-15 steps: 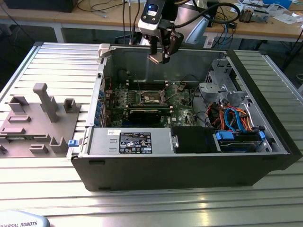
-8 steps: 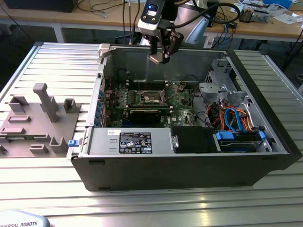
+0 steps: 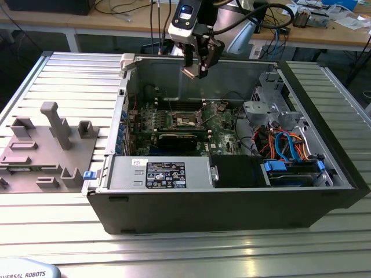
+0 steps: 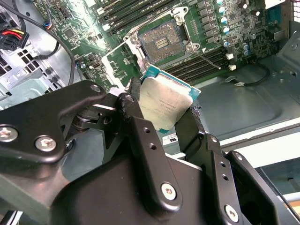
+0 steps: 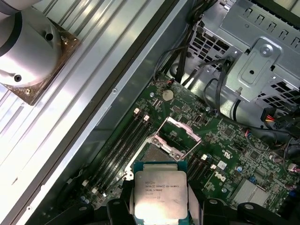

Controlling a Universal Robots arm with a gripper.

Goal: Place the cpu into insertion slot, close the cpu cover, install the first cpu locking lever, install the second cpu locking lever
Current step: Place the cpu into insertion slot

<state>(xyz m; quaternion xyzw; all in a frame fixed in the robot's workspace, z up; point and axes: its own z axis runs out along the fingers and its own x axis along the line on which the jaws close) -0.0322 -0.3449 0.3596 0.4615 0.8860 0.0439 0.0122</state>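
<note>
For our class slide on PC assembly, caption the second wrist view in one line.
Gripper holds the cpu by its edges above the motherboard, its insertion slot uncovered and empty.

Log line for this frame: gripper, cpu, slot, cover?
gripper: shut on cpu | cpu: held above motherboard, not seated | insertion slot: empty | cpu cover: raised open

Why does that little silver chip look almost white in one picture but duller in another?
In the first wrist view, light glares off the cpu, whitening it; in the second wrist view the cpu, tilted in the gripper, reflects less; in the exterior view, bright streaks lie on the ribbed table.
</note>
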